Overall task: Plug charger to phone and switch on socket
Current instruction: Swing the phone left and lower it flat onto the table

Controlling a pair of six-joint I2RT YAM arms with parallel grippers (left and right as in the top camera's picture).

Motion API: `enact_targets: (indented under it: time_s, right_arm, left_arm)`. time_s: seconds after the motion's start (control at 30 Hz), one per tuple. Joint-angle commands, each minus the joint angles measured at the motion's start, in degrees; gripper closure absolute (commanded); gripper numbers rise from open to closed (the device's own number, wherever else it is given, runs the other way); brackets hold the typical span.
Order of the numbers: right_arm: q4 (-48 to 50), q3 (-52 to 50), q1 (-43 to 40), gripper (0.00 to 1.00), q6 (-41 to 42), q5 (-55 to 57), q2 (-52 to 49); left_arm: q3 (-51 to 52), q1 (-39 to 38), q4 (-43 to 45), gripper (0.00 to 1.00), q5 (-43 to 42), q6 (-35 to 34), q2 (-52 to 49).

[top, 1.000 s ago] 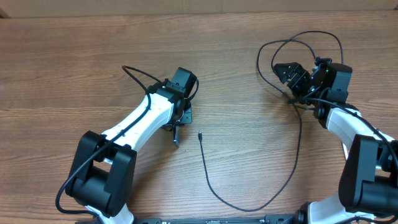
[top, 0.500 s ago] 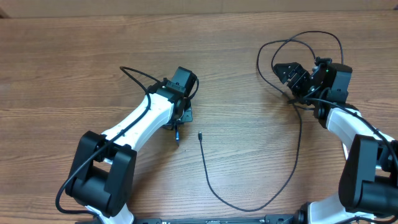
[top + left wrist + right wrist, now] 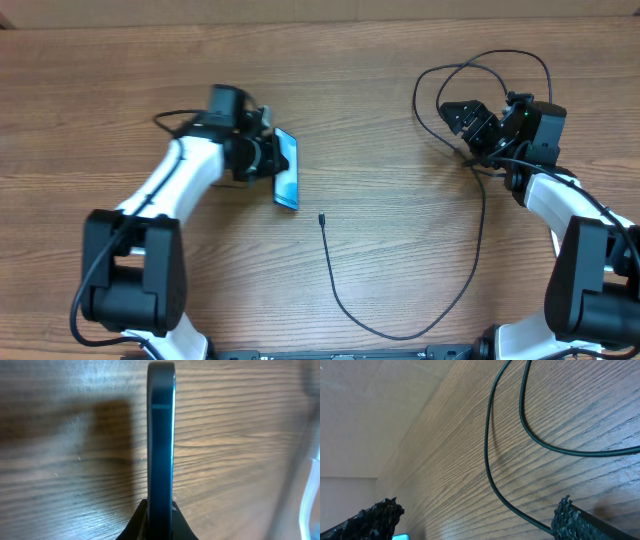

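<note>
The left arm (image 3: 180, 175) reaches across the wooden desk (image 3: 100, 80) from the near left corner. Its left hand (image 3: 266, 157) is closed tight on the phone (image 3: 287, 170), gripping it by one long side. In the overhead view the phone sits left of the desk's middle. Its lit blue screen is partly turned up and away from the hand, and its long axis runs from far to near. The left wrist camera sees the phone edge-on: a thin dark strip rising from between the fingers (image 3: 135, 527), with its shadow on the wood to one side. Whether its lower edge touches the desk cannot be told.

Just right of the phone's near end, and apart from it, the connector tip (image 3: 321, 217) of the charger (image 3: 385, 333) lies on the desk. From there the thin black cable runs toward the near edge and bends round in a wide curve. It then climbs up the right side and passes under the right arm (image 3: 560, 200). It ends in loose loops on the far side of the right hand (image 3: 458, 118). Where the plug end lies cannot be made out.

The right hand hovers at the far right with its fingers spread wide and nothing between them. The right wrist view shows both fingertips (image 3: 375, 512) well apart, with two strands of cable on the wood beyond them.
</note>
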State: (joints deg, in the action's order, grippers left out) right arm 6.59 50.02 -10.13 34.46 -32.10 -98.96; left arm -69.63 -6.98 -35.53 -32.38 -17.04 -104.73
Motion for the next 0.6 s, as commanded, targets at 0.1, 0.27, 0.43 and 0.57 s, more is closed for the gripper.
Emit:
enact_targets:
  time_s: [0.1,0.27,0.43,0.57]
  right_arm:
    - [0.20,0.20,-0.17,0.00,-0.17,0.52,-0.17]
    - [-0.83,0.20,-0.17,0.00,-0.04,-4.42,-0.17]
    - [-9.09,0.20,0.04,0.00,0.61,-9.60,-0.17]
    - [-15.23,0.20,2.86,0.04,-5.75,-10.34,-0.17]
  left_arm:
    - [0.26,9.49,-1.01,0.96,-27.71,18.88,1.38]
    - [0.90,13.09,-0.28,0.95,-41.03,27.67,-1.51]
    - [1.03,12.92,0.35,0.96,-49.40,37.27,-7.52]
    - [1.03,12.96,5.70,0.96,-55.41,39.21,-14.56]
